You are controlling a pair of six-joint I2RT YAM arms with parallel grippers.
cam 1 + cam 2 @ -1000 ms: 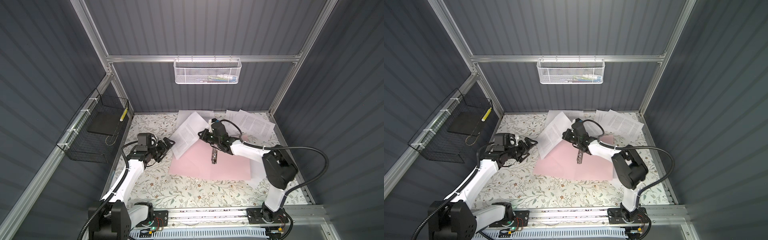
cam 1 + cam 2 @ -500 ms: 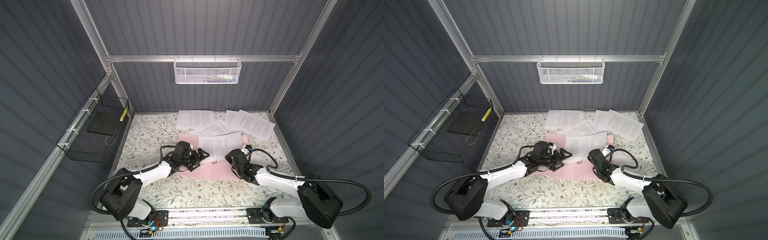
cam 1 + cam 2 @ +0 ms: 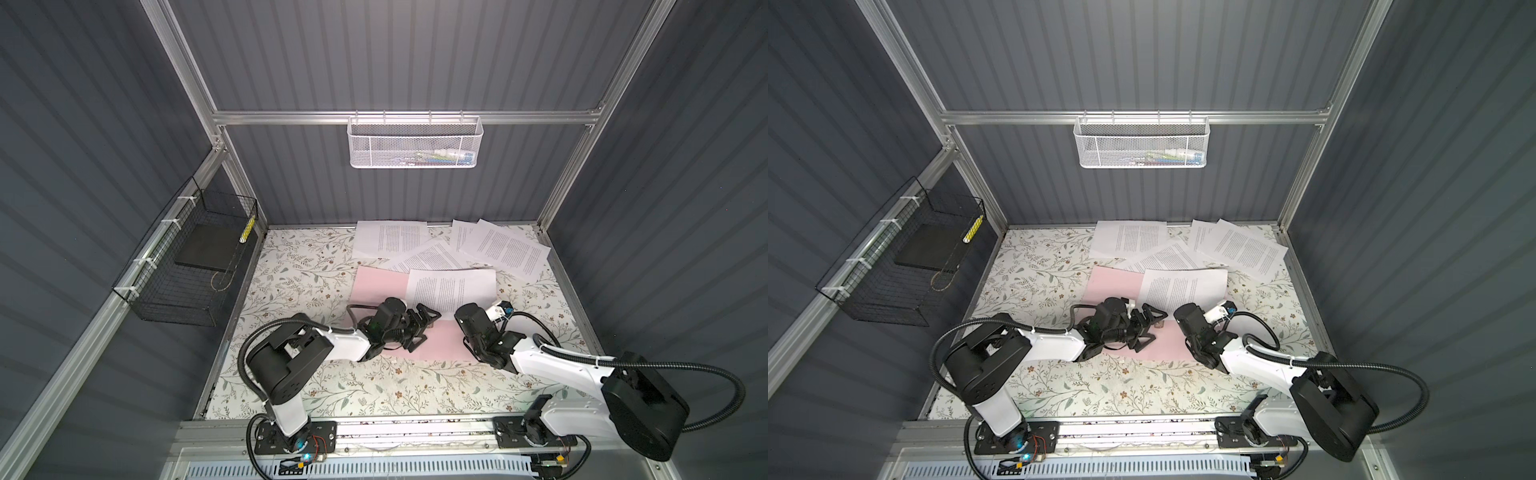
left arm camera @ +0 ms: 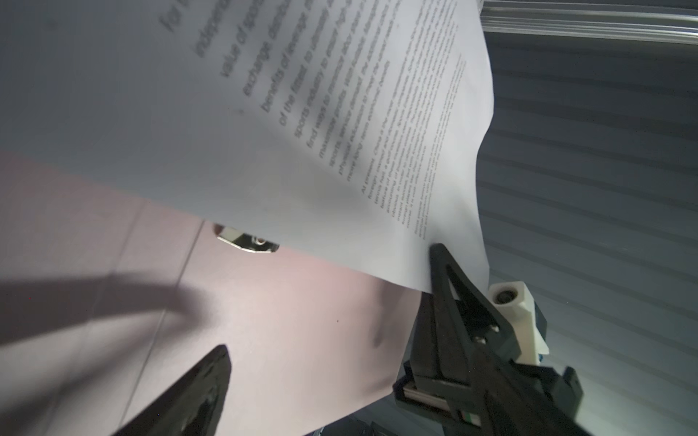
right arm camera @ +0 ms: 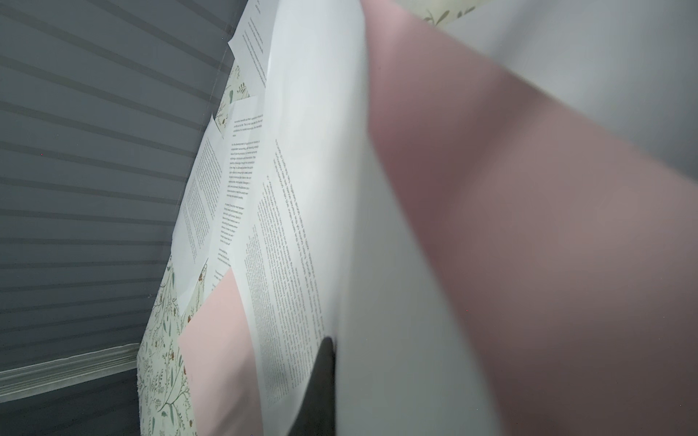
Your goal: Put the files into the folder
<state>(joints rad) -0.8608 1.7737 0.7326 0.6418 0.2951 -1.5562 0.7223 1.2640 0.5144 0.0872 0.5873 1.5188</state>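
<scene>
We had brought a sheet (image 3: 453,291) onto the folder (image 3: 378,286), right claw (image 4: 438,256) pinching its corner; left claw (image 3: 428,330) spread alongside; other files (image 3: 503,249) waited.

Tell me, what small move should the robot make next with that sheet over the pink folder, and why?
Probably the right gripper should lower its pinched corner so the sheet settles flat on the folder. That corner hangs raised above it, the metal clip shows beneath the sheet's edge, and the left gripper stands open nearby.

Scattered files (image 3: 390,239) block the back; the table (image 3: 291,282) left of the folder (image 3: 378,282) lies open.
</scene>
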